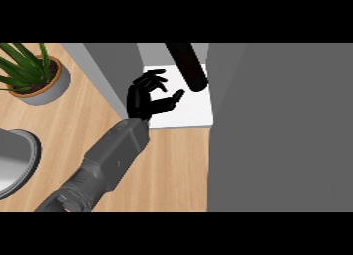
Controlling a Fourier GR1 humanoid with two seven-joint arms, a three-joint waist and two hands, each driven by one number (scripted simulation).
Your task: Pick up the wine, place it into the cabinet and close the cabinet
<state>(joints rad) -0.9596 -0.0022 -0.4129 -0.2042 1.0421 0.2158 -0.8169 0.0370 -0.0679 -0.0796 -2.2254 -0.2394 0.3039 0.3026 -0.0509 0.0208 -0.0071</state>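
Your left hand (pixel 146 97) hangs spread beside the dark glass wine bottle (pixel 188 64) inside the grey cabinet (pixel 187 112), touching nothing.

Place: home kitchen
Surface: light wooden plank worktop (pixel 172 164)
Storage: grey cabinet (pixel 282 124) with white inner shelf (pixel 190 107), standing on the worktop
Fixture: rounded grey metal basin (pixel 6 162) at left edge
Decor: green spiky plant in a grey pot with tan rim (pixel 36 79)

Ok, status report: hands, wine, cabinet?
Left hand open, just off the wine bottle. Right hand not in view. Bottle is tilted on cabinet shelf. Cabinet door not yet closed.
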